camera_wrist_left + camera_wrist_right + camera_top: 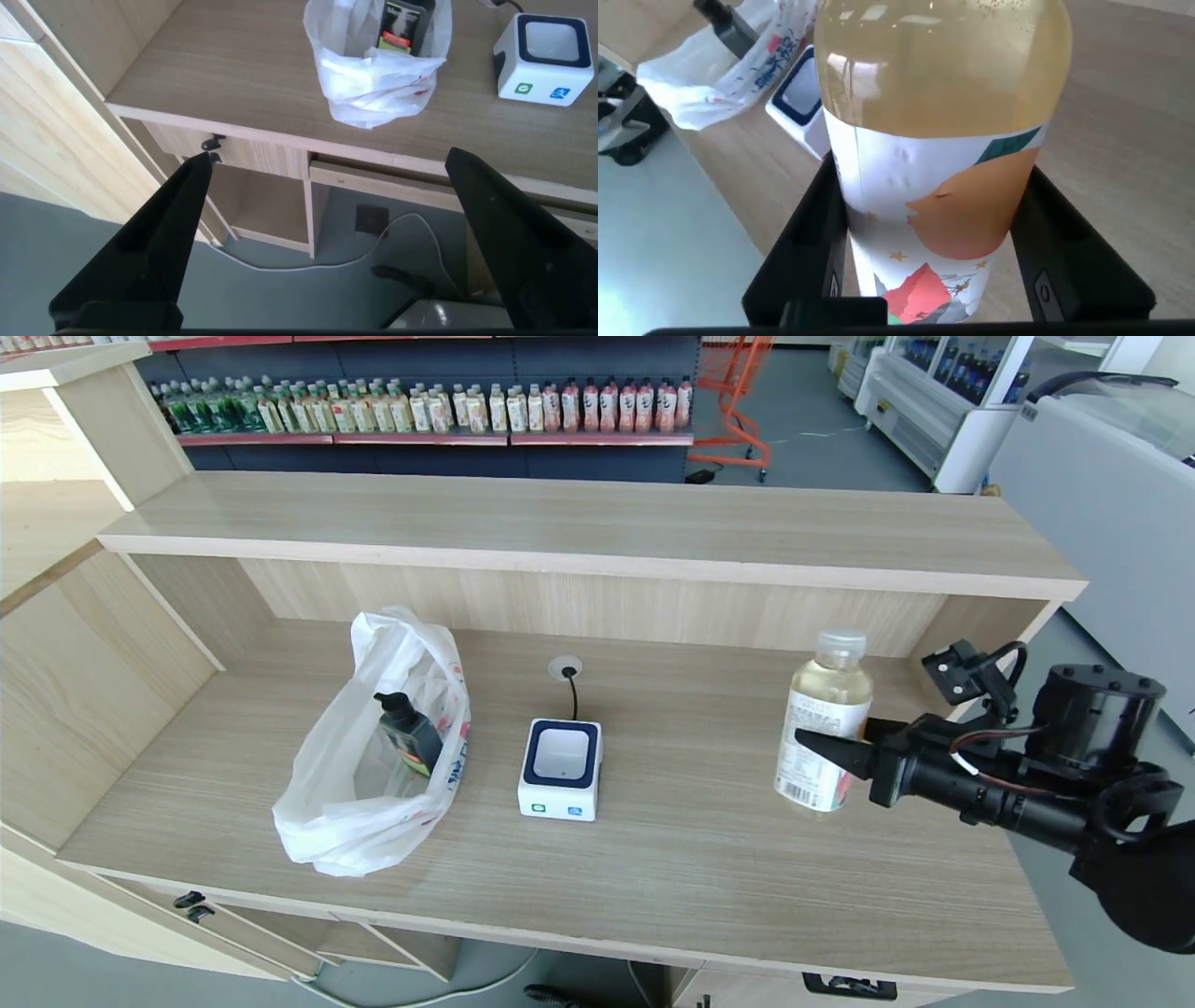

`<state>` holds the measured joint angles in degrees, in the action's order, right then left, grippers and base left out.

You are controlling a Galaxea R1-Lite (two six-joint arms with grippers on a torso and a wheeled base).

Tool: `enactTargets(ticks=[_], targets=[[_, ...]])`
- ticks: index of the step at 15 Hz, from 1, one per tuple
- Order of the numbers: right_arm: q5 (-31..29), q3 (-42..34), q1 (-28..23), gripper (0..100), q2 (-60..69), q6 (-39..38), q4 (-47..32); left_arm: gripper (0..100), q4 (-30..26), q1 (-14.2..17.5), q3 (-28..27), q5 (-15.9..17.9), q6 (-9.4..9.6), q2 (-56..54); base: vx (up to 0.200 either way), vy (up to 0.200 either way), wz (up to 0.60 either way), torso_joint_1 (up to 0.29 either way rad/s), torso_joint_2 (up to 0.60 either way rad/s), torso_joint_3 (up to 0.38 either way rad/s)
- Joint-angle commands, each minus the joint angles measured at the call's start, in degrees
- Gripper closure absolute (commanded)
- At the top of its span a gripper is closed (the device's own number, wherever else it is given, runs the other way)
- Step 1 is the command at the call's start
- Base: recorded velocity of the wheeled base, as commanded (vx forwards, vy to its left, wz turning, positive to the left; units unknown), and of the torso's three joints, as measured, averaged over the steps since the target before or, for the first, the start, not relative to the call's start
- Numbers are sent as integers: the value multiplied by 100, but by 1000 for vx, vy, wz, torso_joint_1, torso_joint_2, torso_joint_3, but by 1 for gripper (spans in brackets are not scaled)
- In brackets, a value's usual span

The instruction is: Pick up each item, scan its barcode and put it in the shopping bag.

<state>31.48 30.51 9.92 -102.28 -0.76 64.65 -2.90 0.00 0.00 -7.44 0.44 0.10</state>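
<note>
Starting left: left gripper [329, 161] hangs above counter height, outside the counter's [672, 868] front edge, fingers spread wide with nothing between them. Its wrist view looks down across the edge at the bag and scanner.

Bag [364, 775]: white plastic, standing open on the left part of the counter, mouth facing up. Dark pump bottle [409, 730] stands inside it, leaning a little against the bag wall.

Scanner [560, 768]: white box with a dark-framed window on top, mid-counter, just right of the bag and not touching it. Its black cable [571, 695] runs back to a round grommet [565, 666] in the counter top.

Drink bottle [825, 728]: clear, pale liquid, white cap, label with barcode facing front. Upright with its base off the counter, well to the right of the scanner, near the right end.

Right gripper [823, 749] comes in from the right at label height. The right wrist view shows one black finger [814, 245] on each side of the drink bottle, both lying against it, so it is closed on the bottle.

Behind the counter: shelf of bottled drinks [420, 409], chest freezers [943, 401] at the right.
</note>
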Motion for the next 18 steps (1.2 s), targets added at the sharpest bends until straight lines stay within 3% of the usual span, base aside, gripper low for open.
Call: enactTargets(ticks=[1,4,8,14,18], targets=[[570,157,370,100,894,-777,-374,0,0,0,0,-3,0,-1,0,0,0,0,0,0],[737,456,1099,100,1140,-1058,-980,0,0,0,0,-3,0,-1,0,0,0,0,0,0],[711,570,1767,100,1369,-1190,-1024,0,0,0,0,-3,0,-1,0,0,0,0,0,0],[746,587,2418,100,1509,-1067,-1033,0,0,0,0,-3,0,-1,0,0,0,0,0,0],[755,570,2444,100,1790,-1682,-1051,0,0,0,0,-3,0,-1,0,0,0,0,0,0]])
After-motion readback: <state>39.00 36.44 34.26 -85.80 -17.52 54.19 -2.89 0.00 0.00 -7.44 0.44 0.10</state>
